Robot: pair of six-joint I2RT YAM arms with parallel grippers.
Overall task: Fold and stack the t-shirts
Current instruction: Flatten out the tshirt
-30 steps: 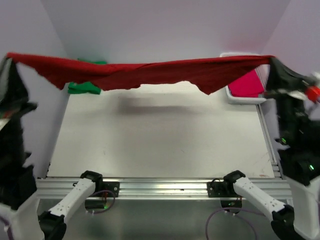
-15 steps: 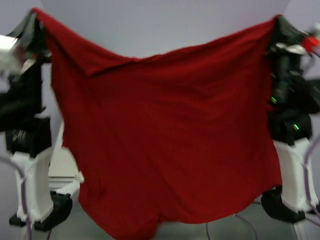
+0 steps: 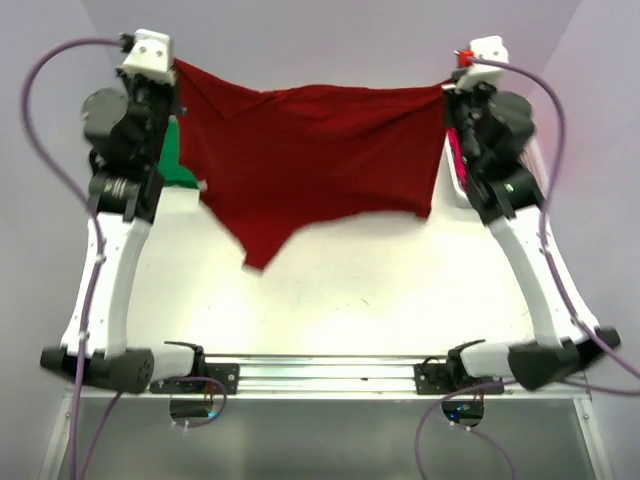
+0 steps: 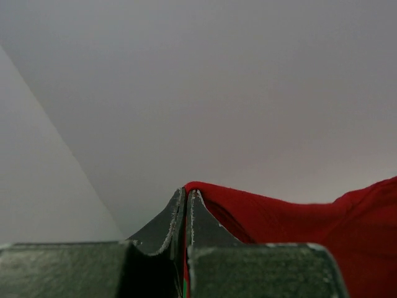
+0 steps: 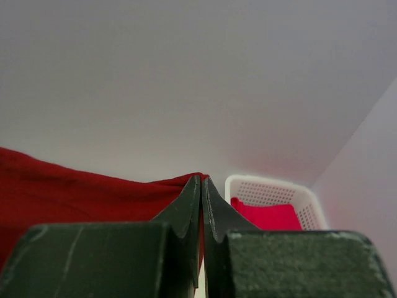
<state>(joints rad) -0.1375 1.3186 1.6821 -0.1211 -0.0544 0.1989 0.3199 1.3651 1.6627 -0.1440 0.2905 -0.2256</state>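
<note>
- Elbows bow outward on the left arm (image 3: 108,270) and the right arm (image 3: 535,275), both reared up tall from their bases at the near edge of the table (image 3: 380,300)
- Wrists sit high over the table's far side, the left gripper (image 3: 172,68) a touch higher than the right gripper (image 3: 447,88), the two well apart
- Between them hangs the red t-shirt (image 3: 310,150), held up in the air by its two top corners, its upper edge sagging slightly in the middle
- Its lower edge is ragged, dropping to a point left of centre; from above I cannot tell whether that tip touches the table
- Seen from the left wrist, the left gripper (image 4: 187,194) has its fingers pressed together on a fold of red cloth, which runs off to the right
- Seen from the right wrist, the right gripper (image 5: 201,180) is likewise pinched tight on the shirt, the cloth trailing away to the left
- Only the right wrist camera gives a clear look at the white basket (image 5: 273,186) in the far right corner, with a pink garment (image 5: 267,217) lying inside; from overhead the right arm hides nearly all of it
- Only the overhead camera shows the green garment (image 3: 178,165), lying at the table's far left, partly behind the left arm and the shirt
</note>
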